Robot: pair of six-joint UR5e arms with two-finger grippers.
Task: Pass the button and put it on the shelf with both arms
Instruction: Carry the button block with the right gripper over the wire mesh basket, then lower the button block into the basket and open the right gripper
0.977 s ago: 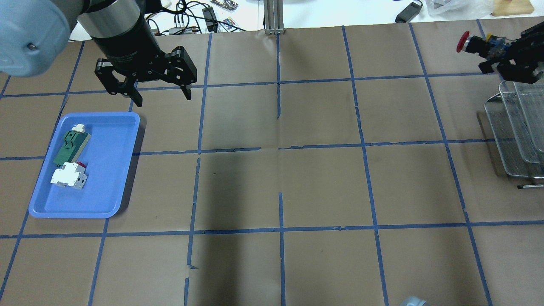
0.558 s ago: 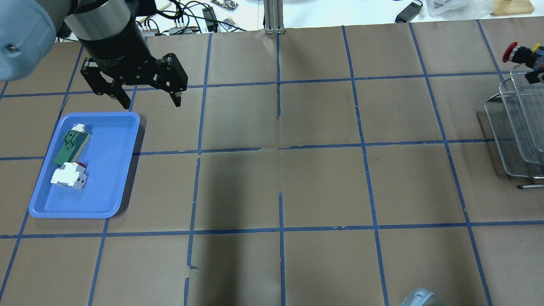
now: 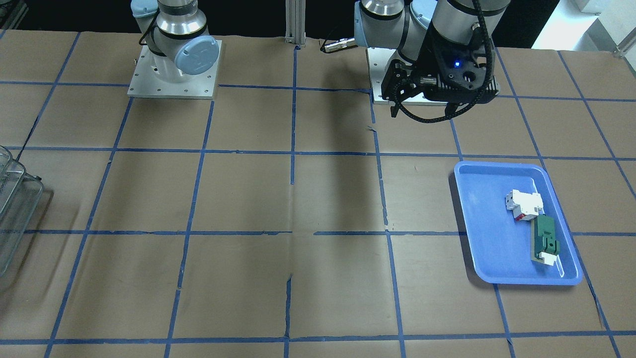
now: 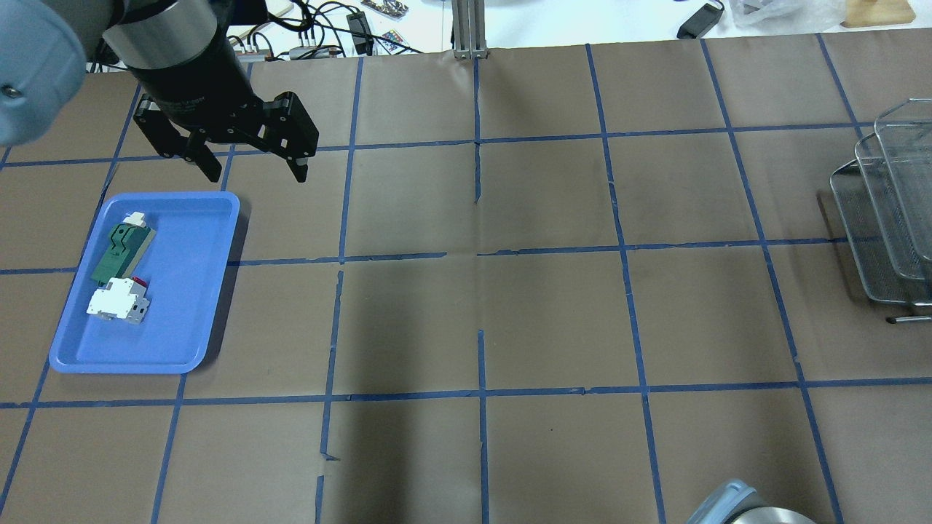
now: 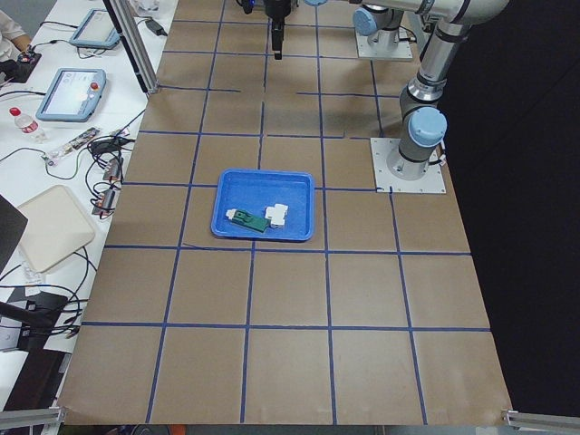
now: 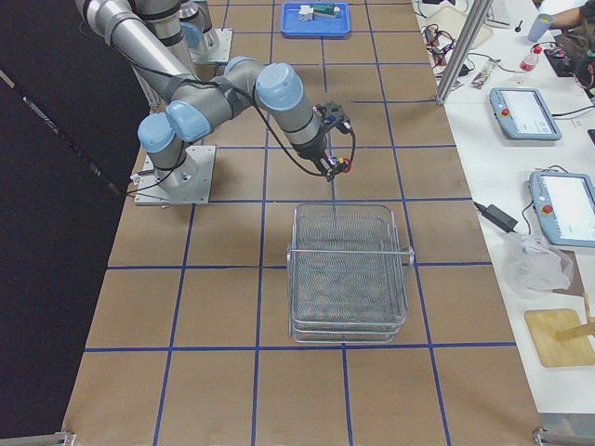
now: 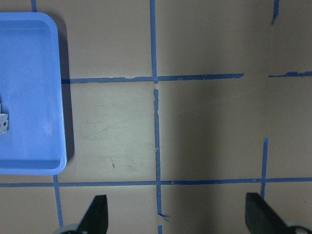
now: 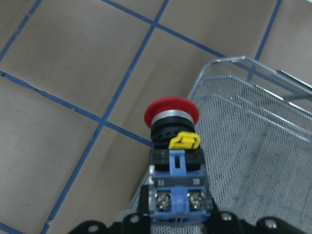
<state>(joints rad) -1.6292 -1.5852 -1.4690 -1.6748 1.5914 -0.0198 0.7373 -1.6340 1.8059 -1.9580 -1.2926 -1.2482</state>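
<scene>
The button [image 8: 172, 115], with its red cap, black body and blue end block, is held in my right gripper [image 8: 178, 220], which is shut on the blue block. In the exterior right view the right gripper [image 6: 331, 160] holds the button [image 6: 340, 166] in the air at the far edge of the wire-mesh shelf [image 6: 349, 269]. In the right wrist view the red cap hangs beside an edge of the shelf [image 8: 253, 126]. The overhead view shows only the shelf [image 4: 885, 211], not the right gripper or the button. My left gripper [image 4: 256, 172] is open and empty, above the table beyond the tray.
A blue tray [image 4: 211, 218] at the table's left holds a green flat block [image 4: 122, 251] and a white block [image 4: 116, 300]. It also shows in the front-facing view [image 3: 472, 223] and the left wrist view [image 7: 29, 97]. Cables and tablets lie past the table's far edge.
My right gripper has carried the button to the right, out of the overhead view, towards the shelf. My left gripper has drawn back a little to the left and stayed open.
</scene>
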